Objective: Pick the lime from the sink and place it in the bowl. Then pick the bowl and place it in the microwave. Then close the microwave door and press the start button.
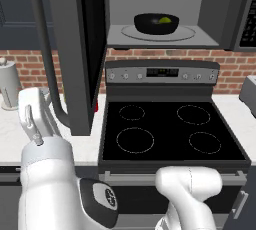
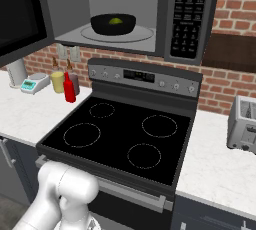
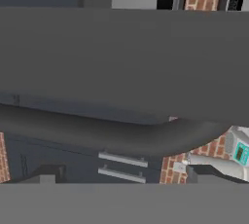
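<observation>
Small yellow-green lime sits in glossy black bowl, on turntable inside wide dark-grey microwave, so pick & place look done. My gripper is spread wide, empty, near curved dark handle of dark-grey microwave door. Left: shut door, press start.

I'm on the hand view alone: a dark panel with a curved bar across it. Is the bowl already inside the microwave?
Observer: Yes. The bowl sits on the turntable in the microwave.
Operator: Is the lime in it?
Observer: Yes, the lime lies inside the bowl.
Operator: And that panel, is it the door, open or shut?
Observer: It is the microwave door, wide open and swung out to the left of the cavity.
</observation>
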Motion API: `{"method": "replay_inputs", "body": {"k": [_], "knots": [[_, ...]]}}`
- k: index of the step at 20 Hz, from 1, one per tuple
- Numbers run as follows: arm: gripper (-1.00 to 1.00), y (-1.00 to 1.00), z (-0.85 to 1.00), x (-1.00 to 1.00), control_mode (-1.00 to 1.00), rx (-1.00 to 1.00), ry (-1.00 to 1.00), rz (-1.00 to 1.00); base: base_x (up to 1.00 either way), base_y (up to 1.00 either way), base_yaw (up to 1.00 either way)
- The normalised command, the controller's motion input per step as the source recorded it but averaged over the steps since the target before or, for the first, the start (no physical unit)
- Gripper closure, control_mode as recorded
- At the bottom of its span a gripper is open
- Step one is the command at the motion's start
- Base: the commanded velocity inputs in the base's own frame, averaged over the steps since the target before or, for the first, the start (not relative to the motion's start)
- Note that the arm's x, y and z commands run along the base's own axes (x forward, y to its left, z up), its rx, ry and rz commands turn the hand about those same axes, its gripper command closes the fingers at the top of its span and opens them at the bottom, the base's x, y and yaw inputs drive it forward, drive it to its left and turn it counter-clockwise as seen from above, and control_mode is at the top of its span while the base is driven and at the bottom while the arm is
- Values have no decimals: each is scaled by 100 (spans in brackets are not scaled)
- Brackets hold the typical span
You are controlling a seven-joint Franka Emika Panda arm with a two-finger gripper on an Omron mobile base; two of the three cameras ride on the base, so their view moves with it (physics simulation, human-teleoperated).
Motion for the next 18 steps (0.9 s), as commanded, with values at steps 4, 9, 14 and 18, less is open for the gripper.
{"method": "replay_inputs", "body": {"k": [4,9,14,18], "knots": [[-100,53,-11,3,-100,0,0,0,0,0,0],[-100,21,-3,41,-100,0,0,0,0,0,0],[-100,31,-18,79,-100,0,0,0,0,0,0],[-100,36,-29,77,-100,0,0,0,0,0,0]]}}
